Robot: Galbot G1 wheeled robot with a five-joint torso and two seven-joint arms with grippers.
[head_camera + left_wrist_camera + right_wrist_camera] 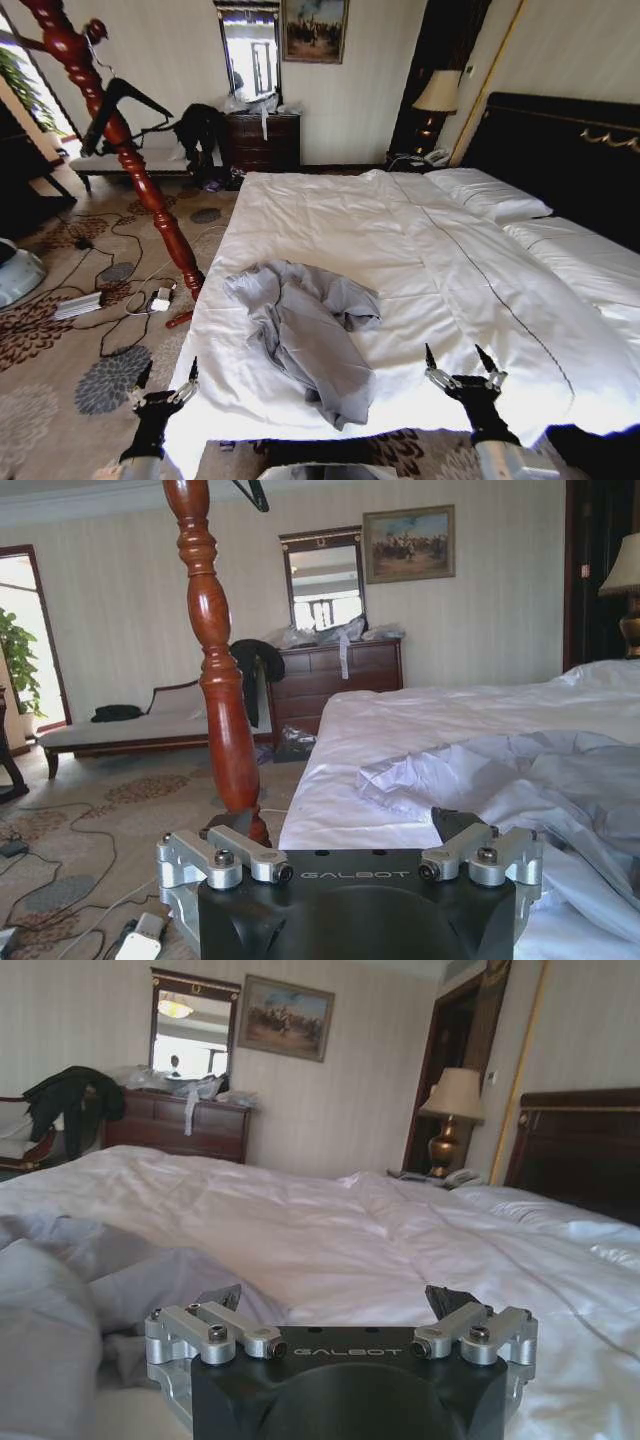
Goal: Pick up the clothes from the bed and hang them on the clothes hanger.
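The clothes, a crumpled light grey jacket (305, 330), lie on the near left part of the bed (400, 240), on its white duvet. My left gripper (168, 378) hovers open at the bed's near left corner, just left of the jacket. My right gripper (461, 358) is open over the near edge of the duvet, to the jacket's right. In the left wrist view the jacket (480, 770) lies just beyond the open left gripper (345, 830). From the right wrist the jacket (60, 1290) sits beside the open right gripper (335, 1300). The black clothes hanger (128, 100) hangs on the stand.
A tall red wooden coat stand (150, 190) rises close to the bed's left side. Cables and a power strip (78, 305) litter the carpet to the left. A bench (130, 160) with a black garment heap (200, 125), a dresser (262, 140) and a lamp (437, 95) line the far wall.
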